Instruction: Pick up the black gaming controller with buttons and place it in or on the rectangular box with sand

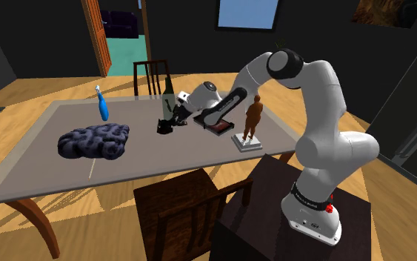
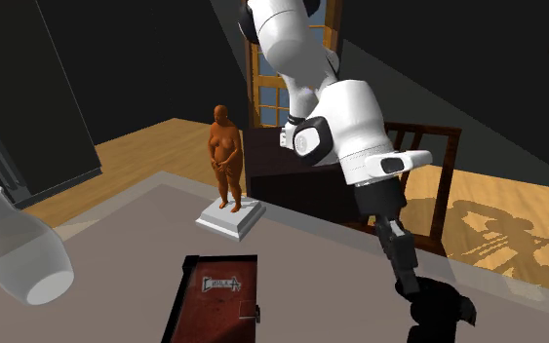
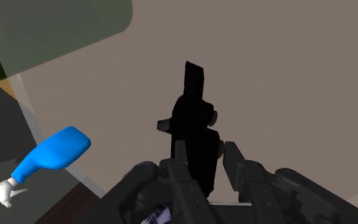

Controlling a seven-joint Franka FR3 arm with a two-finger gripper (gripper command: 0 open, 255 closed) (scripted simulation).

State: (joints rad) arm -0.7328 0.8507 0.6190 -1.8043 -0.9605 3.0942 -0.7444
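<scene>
- The gripper is open over the black controller, with a gap between the right finger and its body.
- In the shoulder view, the gripper and controller sit low over the grey table, near the flat red-brown box, on that view's left of it.
- A brown figurine on a white base stands just beside the box, on its opposite side.
- A dark bottle, a blue spray bottle and a dark lumpy mass lie farther from the box than the controller.
</scene>
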